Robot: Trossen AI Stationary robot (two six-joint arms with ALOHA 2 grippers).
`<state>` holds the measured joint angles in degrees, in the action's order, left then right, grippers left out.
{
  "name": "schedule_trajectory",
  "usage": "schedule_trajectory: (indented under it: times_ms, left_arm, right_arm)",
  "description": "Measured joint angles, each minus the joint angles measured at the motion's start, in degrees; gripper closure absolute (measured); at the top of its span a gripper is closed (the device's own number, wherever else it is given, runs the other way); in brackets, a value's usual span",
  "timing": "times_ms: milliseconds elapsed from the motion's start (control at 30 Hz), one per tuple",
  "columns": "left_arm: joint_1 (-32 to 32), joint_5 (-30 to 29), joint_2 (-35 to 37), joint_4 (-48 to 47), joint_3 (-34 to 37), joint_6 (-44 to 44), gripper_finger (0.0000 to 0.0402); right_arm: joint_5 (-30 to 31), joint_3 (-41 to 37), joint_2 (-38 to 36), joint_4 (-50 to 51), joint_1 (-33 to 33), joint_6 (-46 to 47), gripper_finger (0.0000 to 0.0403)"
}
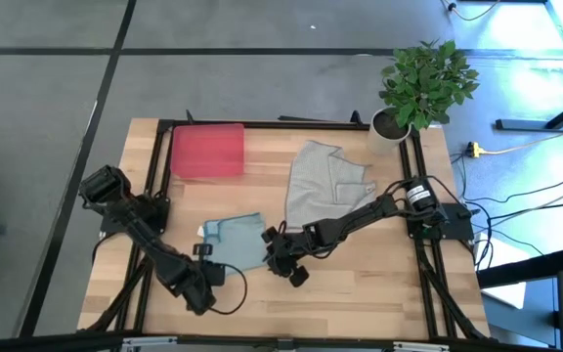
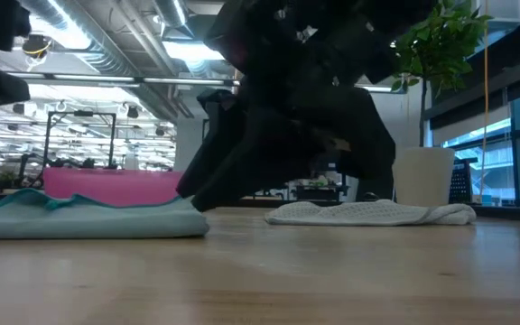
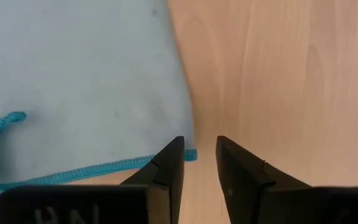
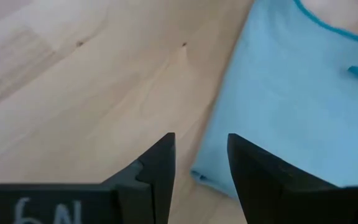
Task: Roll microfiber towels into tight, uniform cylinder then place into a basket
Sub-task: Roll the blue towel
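The blue towel (image 1: 235, 242), soft, light and likely floppy, lies flat near the table's front between the left gripper (image 3: 199, 163) and right gripper (image 4: 201, 163), both parted and empty, poised at its near corners.

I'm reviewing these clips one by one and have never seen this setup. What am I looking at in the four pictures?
Two dark robot arms work at a wooden table. One picture looks down from above, one looks level across the tabletop, and two come from cameras on the arms' wrists. On the table lie a blue towel, a grey towel, a red tray and a potted plant. The left pincer and the right pincer each stand open at an edge of the blue towel, holding nothing.
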<state>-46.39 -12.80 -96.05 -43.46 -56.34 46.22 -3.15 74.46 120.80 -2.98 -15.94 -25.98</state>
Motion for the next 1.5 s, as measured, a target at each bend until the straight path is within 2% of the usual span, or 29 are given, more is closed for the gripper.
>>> schedule_trajectory:
  times_ms: [333,633,1267,1400,1500]
  left_arm:
    - [-0.57,-4.69,0.02,-0.25,0.10,1.41,0.0317]
    - [-0.97,-4.92,-0.31,-0.21,0.14,1.72,0.0317]
    - [-1.33,-3.63,-6.88,-0.38,-0.08,4.74,0.0317]
    - [-1.42,-3.55,-6.96,-0.21,-0.04,4.85,0.0329]
    - [-1.42,-3.26,-6.99,-0.07,-0.04,4.81,0.0356]
  right_arm:
    - [1.59,-0.01,1.54,-2.23,0.02,-0.03,0.0256]
    - [1.81,0.05,3.87,-3.32,0.47,0.05,0.0256]
    - [1.81,0.09,4.04,-2.78,0.87,0.45,0.0256]
    - [1.81,0.09,4.08,-2.84,0.94,2.07,0.0271]
    - [1.78,0.07,4.11,-2.80,1.03,3.80,0.0297]
